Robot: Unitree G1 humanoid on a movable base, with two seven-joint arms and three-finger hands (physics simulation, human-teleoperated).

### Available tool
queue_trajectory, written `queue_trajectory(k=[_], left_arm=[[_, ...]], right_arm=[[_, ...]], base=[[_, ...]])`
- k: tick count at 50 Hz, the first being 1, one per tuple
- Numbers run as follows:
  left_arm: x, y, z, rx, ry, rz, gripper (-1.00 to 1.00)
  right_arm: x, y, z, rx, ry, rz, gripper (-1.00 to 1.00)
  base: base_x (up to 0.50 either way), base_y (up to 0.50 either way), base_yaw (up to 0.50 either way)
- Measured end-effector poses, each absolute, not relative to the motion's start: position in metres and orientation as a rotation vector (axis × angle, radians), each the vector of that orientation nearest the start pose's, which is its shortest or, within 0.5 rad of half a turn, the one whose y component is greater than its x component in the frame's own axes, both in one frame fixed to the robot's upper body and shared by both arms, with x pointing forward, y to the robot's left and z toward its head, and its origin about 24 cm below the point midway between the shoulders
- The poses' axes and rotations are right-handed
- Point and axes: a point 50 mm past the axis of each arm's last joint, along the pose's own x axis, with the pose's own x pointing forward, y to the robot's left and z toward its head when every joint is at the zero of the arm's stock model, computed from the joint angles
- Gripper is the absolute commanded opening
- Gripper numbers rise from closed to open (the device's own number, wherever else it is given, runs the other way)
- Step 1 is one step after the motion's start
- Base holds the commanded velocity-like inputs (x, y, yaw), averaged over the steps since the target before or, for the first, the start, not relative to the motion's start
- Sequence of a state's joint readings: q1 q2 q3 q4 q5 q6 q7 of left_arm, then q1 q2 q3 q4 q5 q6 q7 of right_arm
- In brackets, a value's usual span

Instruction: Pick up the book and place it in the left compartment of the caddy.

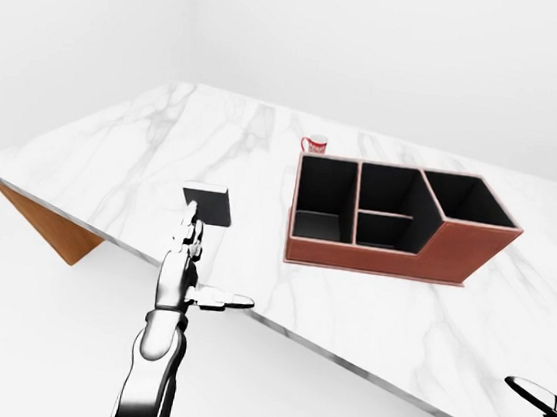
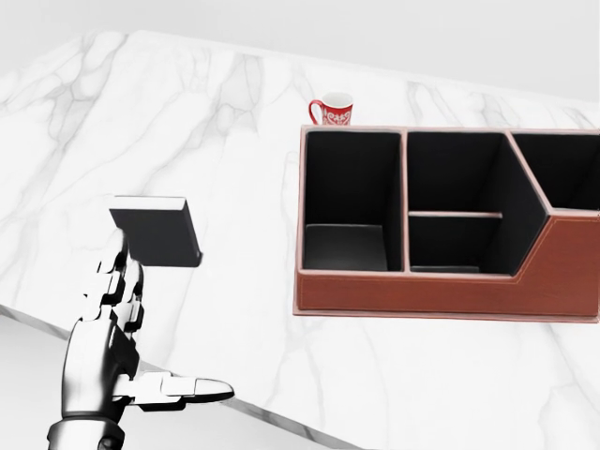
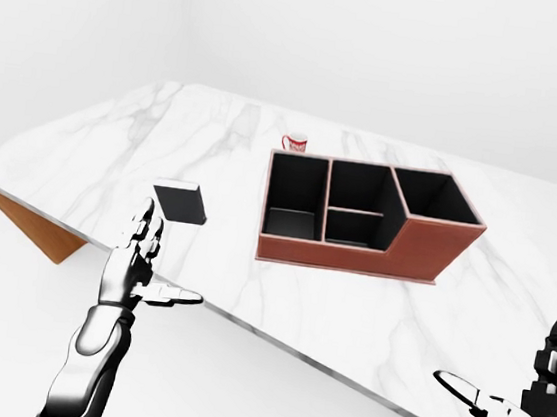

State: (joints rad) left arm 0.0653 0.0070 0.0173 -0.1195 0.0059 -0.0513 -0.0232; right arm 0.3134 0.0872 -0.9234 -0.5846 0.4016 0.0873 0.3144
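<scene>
A flat black rectangular book [image 2: 157, 231] with a pale page edge is seen standing upright on the white marble-patterned surface [image 2: 216, 122], left of the caddy and well apart from it. The brown leather-look caddy [image 2: 441, 291] with black-lined compartments is set to the right of the book; its left compartment [image 2: 349, 202] is seen open at the top, with nothing in it. A small red and white mug [image 2: 332, 109] is placed just beyond the caddy's far left corner.

The left robot hand [image 2: 122, 328] is raised at the near edge of the surface, just near of the book, in the head view. Its two upper fingers [image 2: 117, 272] are held straight, pointing toward the book, with the tips overlapping the book's near left corner in that view; whether contact is made cannot be told. The thumb is stretched out to the right. The hand is spread wide and nothing is held.

The right robot hand [image 3: 528, 403] is seen at the lower right of the right-eye view, off the near right edge of the surface, fingers extended apart, with nothing grasped.
</scene>
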Motion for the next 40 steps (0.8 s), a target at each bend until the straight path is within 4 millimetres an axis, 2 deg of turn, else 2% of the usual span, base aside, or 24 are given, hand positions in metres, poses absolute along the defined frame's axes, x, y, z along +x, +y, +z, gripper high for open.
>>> queue_trajectory(k=[40], left_arm=[[0.2395,0.157,0.0609,0.012,-0.115,0.009,1.0]], right_arm=[[0.0979,-0.3115,0.1182,0.0,-0.306,-0.563,1.0]], base=[[0.24,0.04,0.0]])
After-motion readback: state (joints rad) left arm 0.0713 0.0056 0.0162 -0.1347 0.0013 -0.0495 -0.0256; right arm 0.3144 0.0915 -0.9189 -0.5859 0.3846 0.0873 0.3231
